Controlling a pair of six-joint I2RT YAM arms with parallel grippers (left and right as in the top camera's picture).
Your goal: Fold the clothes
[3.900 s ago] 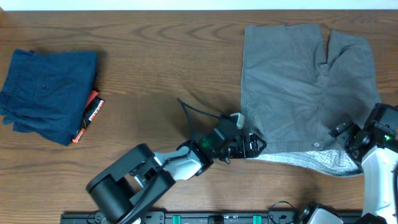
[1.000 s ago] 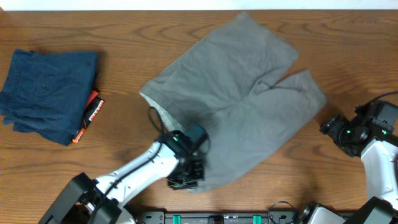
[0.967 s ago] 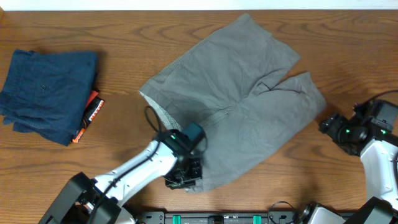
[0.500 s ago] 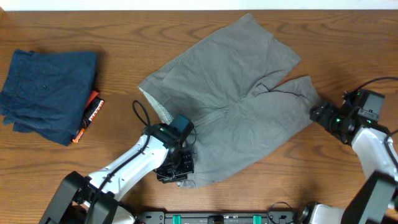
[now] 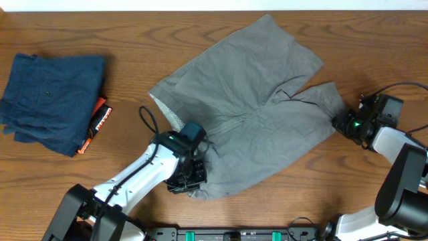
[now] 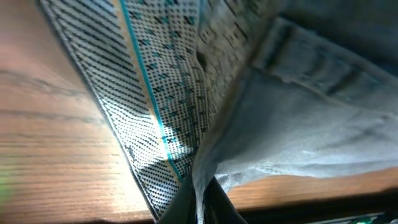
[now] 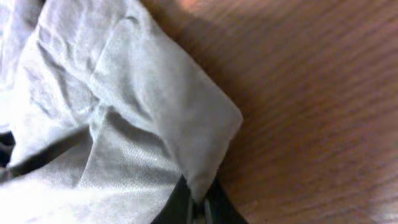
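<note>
Your left gripper and right gripper are both clamped on the grey shorts, which lie skewed across the middle of the worktop.
The left gripper pinches only the waistband edge and the right only a leg-hem corner, so if you pull unevenly either could slip free or the cloth could bunch. On the navy garment at far left, the orange tag has dark print too small to read, and the shorts show no legible label.
</note>
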